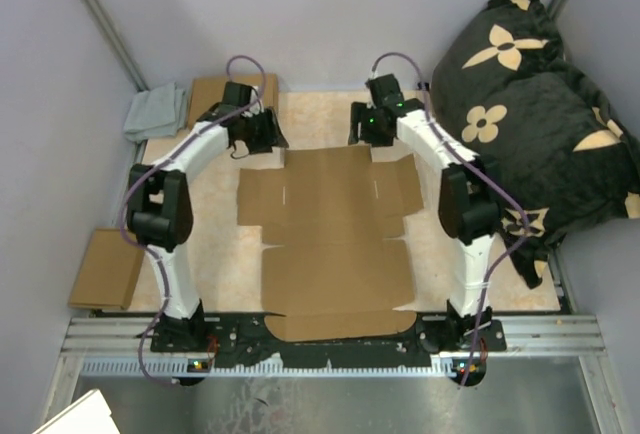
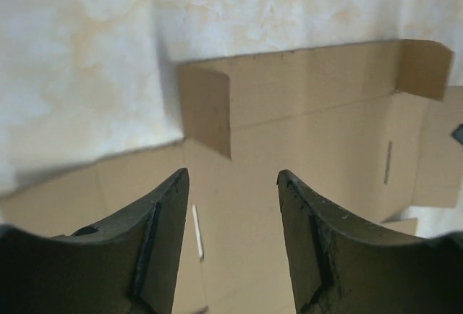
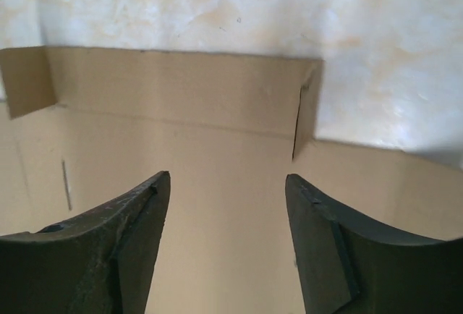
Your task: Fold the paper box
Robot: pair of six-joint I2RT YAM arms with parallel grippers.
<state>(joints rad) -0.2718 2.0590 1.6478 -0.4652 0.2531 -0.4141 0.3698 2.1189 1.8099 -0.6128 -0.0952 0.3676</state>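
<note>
The paper box (image 1: 335, 244) is a brown cardboard blank lying mostly flat in the middle of the table, its near flap over the front edge. Its far strip stands slightly raised, with small corner tabs turned up. My left gripper (image 1: 262, 134) hangs open and empty over the far left corner of the box (image 2: 289, 111). My right gripper (image 1: 368, 126) hangs open and empty over the far right corner of the box (image 3: 181, 104). In both wrist views the fingers (image 2: 163, 213) (image 3: 318, 213) frame bare cardboard with nothing between them.
A grey cloth (image 1: 157, 112) and a cardboard piece (image 1: 215, 89) lie at the back left. Another cardboard piece (image 1: 105, 269) lies at the left edge. A black flowered cushion (image 1: 545, 104) fills the right side. Grey walls enclose the table.
</note>
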